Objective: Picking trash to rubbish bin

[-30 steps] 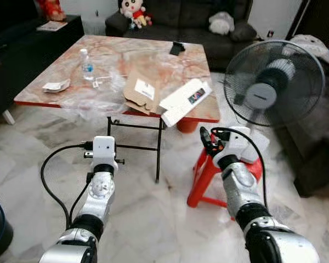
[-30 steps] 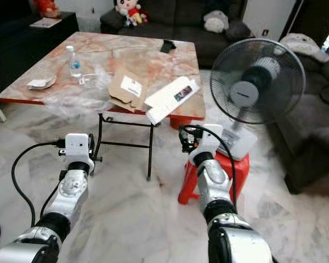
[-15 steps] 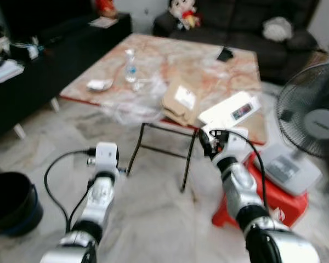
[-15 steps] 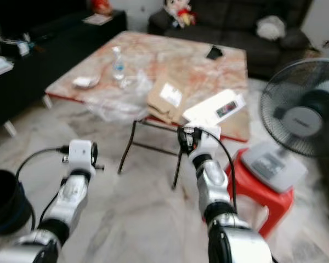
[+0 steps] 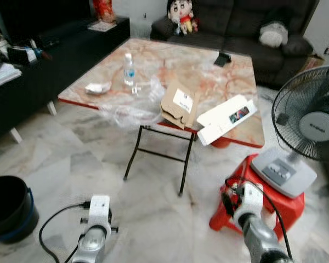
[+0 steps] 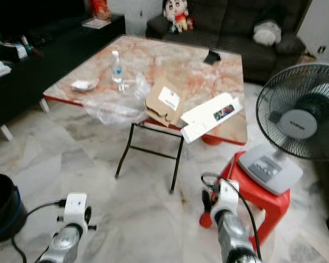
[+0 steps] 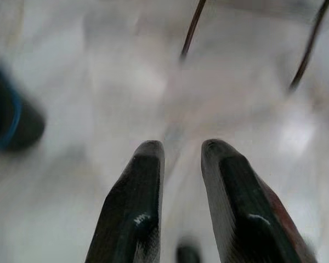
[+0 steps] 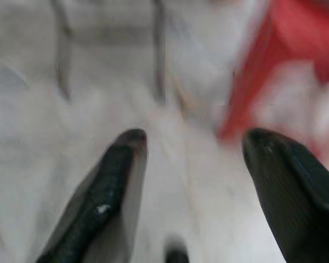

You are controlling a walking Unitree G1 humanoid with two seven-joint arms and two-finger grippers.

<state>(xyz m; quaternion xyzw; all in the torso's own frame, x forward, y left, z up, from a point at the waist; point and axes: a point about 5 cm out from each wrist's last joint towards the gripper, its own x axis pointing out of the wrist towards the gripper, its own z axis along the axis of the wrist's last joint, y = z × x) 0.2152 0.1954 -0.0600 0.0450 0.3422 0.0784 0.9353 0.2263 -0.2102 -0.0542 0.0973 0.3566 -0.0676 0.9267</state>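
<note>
At far left we see the black bin [image 5: 8, 208] on the marble floor [image 5: 60, 164]. Our left gripper [image 7: 178, 159] hangs low over the floor, fingers narrowly apart, empty. On the table [image 5: 170, 60] lie a bottle [image 5: 129, 69], plastic wrap [image 5: 132, 109], a cardboard sheet [image 5: 178, 104] and a white box [image 5: 227, 118]. Our right gripper [image 8: 192, 148] hovers spread wide, empty, near the red stool [image 5: 263, 197] carrying the fan [image 5: 310, 123].
</note>
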